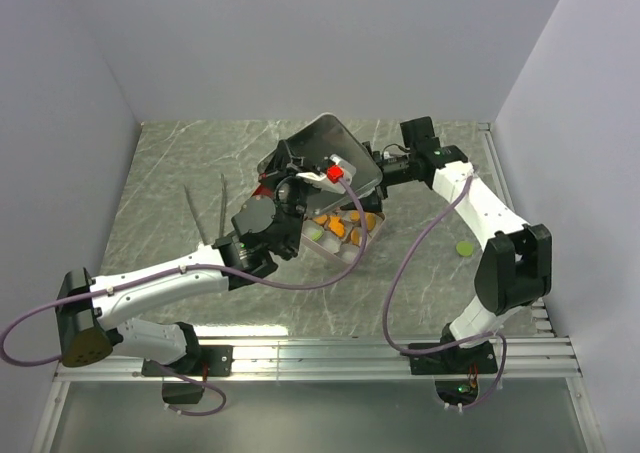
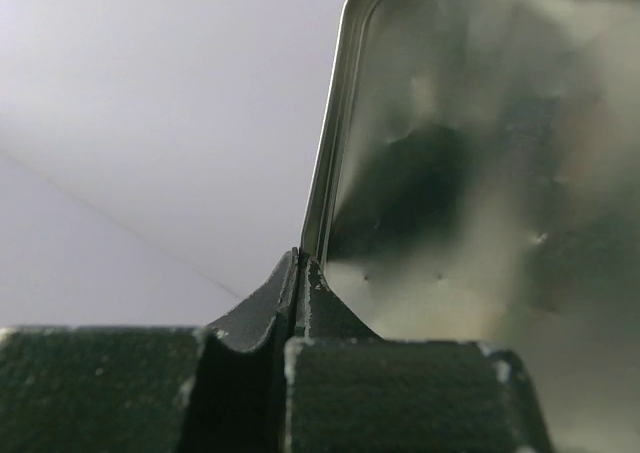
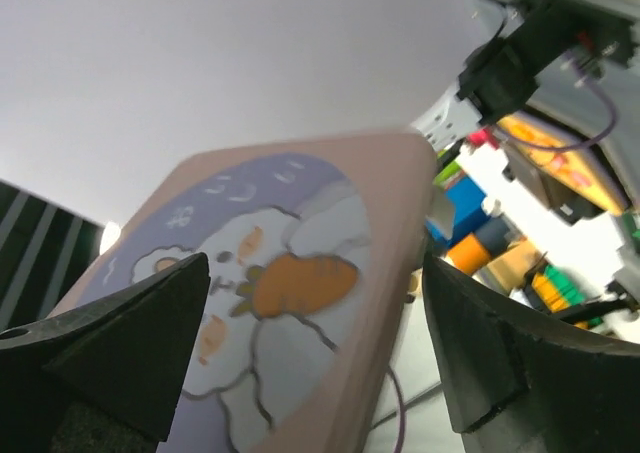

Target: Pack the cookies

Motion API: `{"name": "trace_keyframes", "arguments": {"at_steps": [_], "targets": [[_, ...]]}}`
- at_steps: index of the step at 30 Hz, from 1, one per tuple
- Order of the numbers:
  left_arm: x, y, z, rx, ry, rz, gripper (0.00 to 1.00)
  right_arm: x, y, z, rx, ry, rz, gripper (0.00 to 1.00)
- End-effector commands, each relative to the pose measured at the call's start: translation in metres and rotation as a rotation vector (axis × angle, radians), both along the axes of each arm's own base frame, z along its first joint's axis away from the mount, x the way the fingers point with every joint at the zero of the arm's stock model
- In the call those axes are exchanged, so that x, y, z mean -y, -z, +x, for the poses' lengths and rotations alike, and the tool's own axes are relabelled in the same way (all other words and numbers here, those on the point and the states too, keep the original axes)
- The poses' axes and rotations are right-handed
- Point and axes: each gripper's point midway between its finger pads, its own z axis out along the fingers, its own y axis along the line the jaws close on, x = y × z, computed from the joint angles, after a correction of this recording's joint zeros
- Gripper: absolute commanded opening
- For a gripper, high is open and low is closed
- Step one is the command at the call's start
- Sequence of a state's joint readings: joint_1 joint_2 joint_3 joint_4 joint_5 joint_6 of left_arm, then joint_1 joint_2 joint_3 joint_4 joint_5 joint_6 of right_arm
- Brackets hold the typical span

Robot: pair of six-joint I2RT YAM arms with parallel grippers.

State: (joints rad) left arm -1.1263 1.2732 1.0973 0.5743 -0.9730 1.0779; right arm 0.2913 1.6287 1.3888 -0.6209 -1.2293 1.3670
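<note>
— Arms, finish?
— Left arm (image 1: 160, 283) and right arm (image 1: 480, 198) are wearing white shells over black joints; a purple cable (image 1: 390, 293) is trailing along each.
— Fingers (image 2: 400, 393)?
— They are showing matte black, chipping pale at edges.

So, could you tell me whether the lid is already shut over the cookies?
No, the lid is held tilted up, leaving the cookies exposed.

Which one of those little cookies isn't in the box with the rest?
The green cookie, lying alone on the table near the right arm. The other cookies, mostly orange, sit together in the white box under the raised lid.
</note>
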Motion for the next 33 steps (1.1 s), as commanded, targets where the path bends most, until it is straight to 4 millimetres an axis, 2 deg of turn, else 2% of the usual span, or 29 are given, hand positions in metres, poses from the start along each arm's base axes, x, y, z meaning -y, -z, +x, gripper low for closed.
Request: {"name": "trace_keyframes", "arguments": {"at_steps": [1,3,5,6,7,9,11,12,18,21,24,26,27,30,31,33], "targets": [[-0.003,-0.033,-0.007,0.067,0.041,-0.068,0.0,0.005,-0.014,-0.017,0.054,-0.006,-0.018,0.93],[-0.003,-0.037,-0.007,0.072,0.043,-0.069,0.0,0.006,-0.014,-0.017,0.052,0.003,-0.03,0.94],[-0.004,-0.047,-0.008,0.081,0.047,-0.088,0.0,0.013,0.002,-0.017,0.035,-0.008,-0.094,0.98],[-0.004,-0.051,-0.008,0.089,0.052,-0.097,0.0,0.019,0.008,-0.028,0.047,-0.05,-0.14,0.98],[-0.004,-0.056,-0.009,0.096,0.053,-0.104,0.0,0.019,0.015,-0.027,0.04,-0.065,-0.16,0.99],[-0.004,-0.059,-0.009,0.106,0.056,-0.099,0.0,0.017,0.014,-0.023,0.054,-0.059,-0.135,1.0],[-0.003,-0.055,-0.009,0.107,0.053,-0.077,0.0,0.013,-0.004,-0.021,0.073,-0.03,-0.068,1.0],[-0.004,-0.054,-0.009,0.111,0.046,-0.074,0.0,0.009,-0.011,-0.012,0.063,0.006,-0.03,1.0],[-0.005,-0.044,-0.01,0.112,0.024,-0.053,0.0,-0.002,-0.071,-0.006,0.081,0.039,0.107,1.0],[-0.005,-0.04,-0.011,0.123,0.009,-0.044,0.0,-0.005,-0.09,-0.003,0.088,0.043,0.146,1.0],[-0.001,-0.034,-0.011,0.114,0.012,-0.048,0.0,-0.006,-0.1,0.0,0.081,0.057,0.181,0.97],[0.002,-0.032,-0.011,0.107,0.016,-0.061,0.0,-0.007,-0.103,0.003,0.05,0.073,0.198,0.86],[0.003,-0.031,-0.011,0.106,0.015,-0.063,0.0,-0.007,-0.109,0.004,0.09,0.078,0.22,0.73],[0.004,-0.031,-0.013,0.106,0.015,-0.074,0.0,-0.008,-0.113,0.007,0.094,0.092,0.242,0.47],[0.004,-0.031,-0.014,0.106,0.02,-0.081,0.0,-0.008,-0.113,0.01,0.097,0.106,0.244,0.3],[0.005,-0.029,-0.015,0.095,0.027,-0.074,0.0,-0.008,-0.114,0.012,0.103,0.121,0.26,0.18]]}}
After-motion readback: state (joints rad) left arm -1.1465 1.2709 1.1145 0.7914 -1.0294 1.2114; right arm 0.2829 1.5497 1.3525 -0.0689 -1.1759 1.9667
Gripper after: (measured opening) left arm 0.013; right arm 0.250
